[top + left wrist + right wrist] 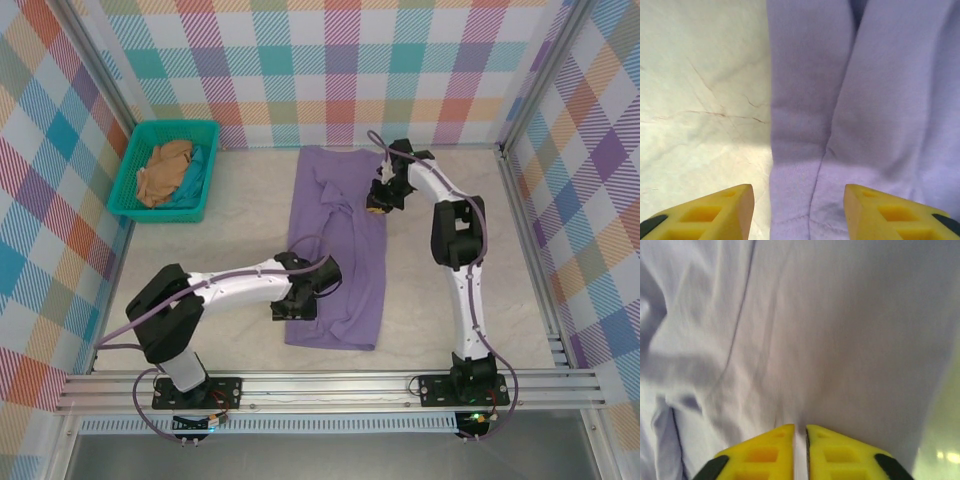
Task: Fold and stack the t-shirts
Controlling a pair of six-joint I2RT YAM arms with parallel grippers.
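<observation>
Left claw (799, 197) stands wide over the edge of the purple shirt (345, 230). Right claw (800, 432) is nearly closed and blurred; any pinch unclear.

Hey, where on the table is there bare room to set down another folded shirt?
Bare table between the teal basket and the lavender t-shirt; also between that shirt and the right arm. Crowded near-left, where the left arm lies across.
</observation>
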